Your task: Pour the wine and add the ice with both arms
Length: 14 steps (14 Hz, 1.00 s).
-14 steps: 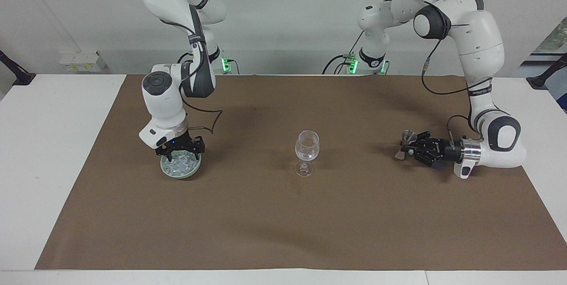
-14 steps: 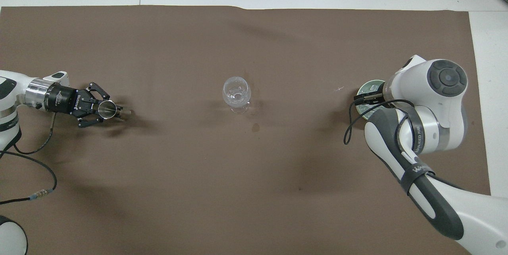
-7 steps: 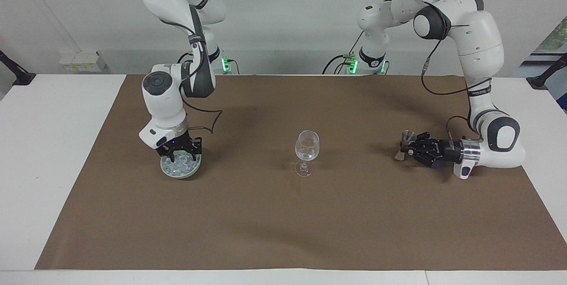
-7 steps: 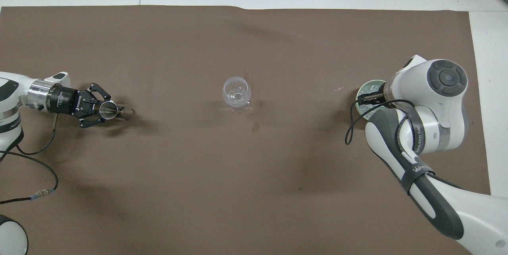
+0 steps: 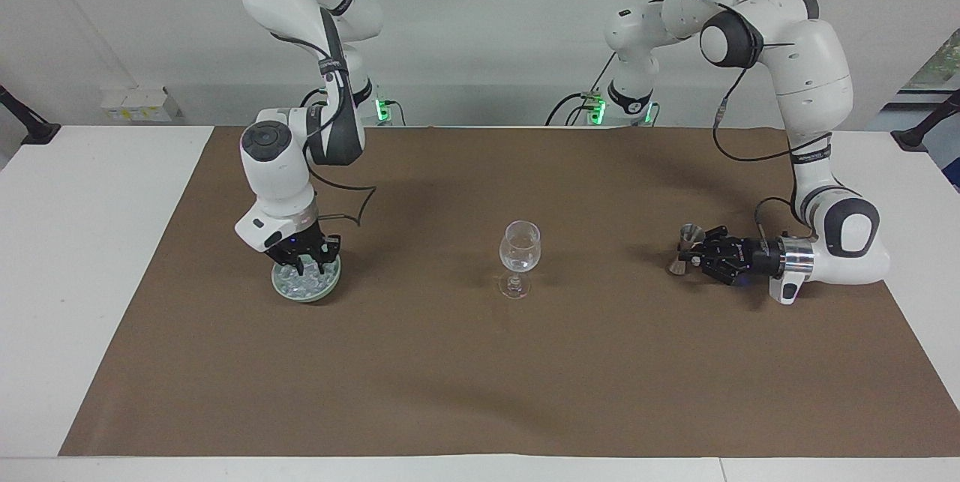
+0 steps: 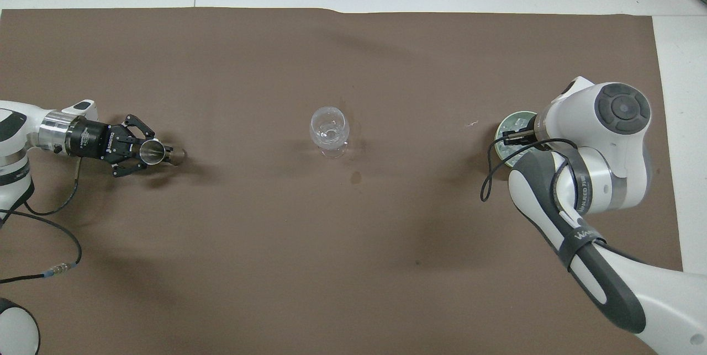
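Facing view is showing the right gripper (image 5: 304, 263) reaching straight down into a shallow green dish (image 5: 279, 285) toward the right arm's end of the table. The ice (image 5: 298, 284) is lying heaped in that dish, so a vertical approach is probably being used to pick one chunk out of the pile from above. Whether this claw is clenched on a chunk or released, I cannot tell, since its tips are sitting in among the glassy pieces.

The left gripper (image 5: 694, 251) is lying low and level over the brown mat (image 5: 480, 377) toward the left arm's end, clenched on the waist of a small metal jigger (image 5: 688, 236). Gripping it sideways is likely keeping the cup upright and is leaving the wrist free to roll for a pour. Whether its foot is resting on the mat or just clear of it is not showing.

The stemmed glass (image 5: 519, 249) is standing upright in the middle of the mat, well apart from both grippers, where either arm could be reaching it. No ice is showing in it, so I am judging both the pouring and the icing as not yet done.

The overhead view is looking down into the jigger's open mouth and the glass's bowl, which the facing view is not giving. However, it is hiding part of the dish and the right gripper under the right arm's wrist; only the facing view is showing that gripper down at the ice
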Each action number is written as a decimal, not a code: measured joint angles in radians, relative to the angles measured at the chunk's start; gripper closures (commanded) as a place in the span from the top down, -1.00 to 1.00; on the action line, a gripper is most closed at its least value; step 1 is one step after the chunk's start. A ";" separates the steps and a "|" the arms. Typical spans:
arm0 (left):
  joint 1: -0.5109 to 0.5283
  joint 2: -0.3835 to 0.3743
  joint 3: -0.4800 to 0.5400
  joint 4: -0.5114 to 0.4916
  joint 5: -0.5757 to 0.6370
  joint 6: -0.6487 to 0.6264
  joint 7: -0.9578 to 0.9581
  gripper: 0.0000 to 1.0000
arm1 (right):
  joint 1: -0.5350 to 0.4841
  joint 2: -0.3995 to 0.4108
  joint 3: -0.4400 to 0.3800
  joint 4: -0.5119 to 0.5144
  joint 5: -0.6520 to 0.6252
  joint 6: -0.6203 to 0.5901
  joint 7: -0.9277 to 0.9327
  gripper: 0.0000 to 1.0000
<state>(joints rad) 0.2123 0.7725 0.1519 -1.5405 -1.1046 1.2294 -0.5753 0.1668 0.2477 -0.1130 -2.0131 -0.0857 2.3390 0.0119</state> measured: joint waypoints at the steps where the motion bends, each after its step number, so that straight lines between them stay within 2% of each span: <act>1: 0.000 0.001 0.000 0.000 0.000 0.001 0.002 -0.70 | -0.001 0.000 0.000 0.000 0.000 0.000 0.000 -1.00; 3: 0.000 0.003 0.000 0.000 0.000 0.001 0.006 -0.57 | -0.001 0.000 0.000 0.000 0.000 0.000 0.000 -1.00; 7: 0.000 0.004 0.000 0.000 0.000 0.008 0.009 -0.54 | 0.000 -0.001 0.000 0.007 0.000 0.000 0.001 -1.00; 9: 0.000 0.004 0.000 0.000 0.000 0.011 0.009 -0.39 | 0.000 -0.009 0.001 0.015 0.000 -0.001 0.009 -1.00; 10: 0.000 0.004 0.000 0.000 0.000 0.011 0.009 -0.29 | 0.000 -0.018 0.001 0.021 0.000 -0.007 0.018 -1.00; 12: 0.000 0.004 0.000 0.000 0.000 0.012 0.009 0.05 | 0.001 -0.043 0.001 0.036 0.000 -0.034 0.041 -1.00; 14: 0.000 0.004 0.000 0.000 0.000 0.012 0.008 0.55 | 0.002 -0.077 0.003 0.047 0.000 -0.054 0.063 -1.00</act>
<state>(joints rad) 0.2121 0.7763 0.1518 -1.5404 -1.1050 1.2412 -0.5674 0.1685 0.1705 -0.1099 -1.9661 -0.0858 2.2849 0.0753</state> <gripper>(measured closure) 0.568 0.784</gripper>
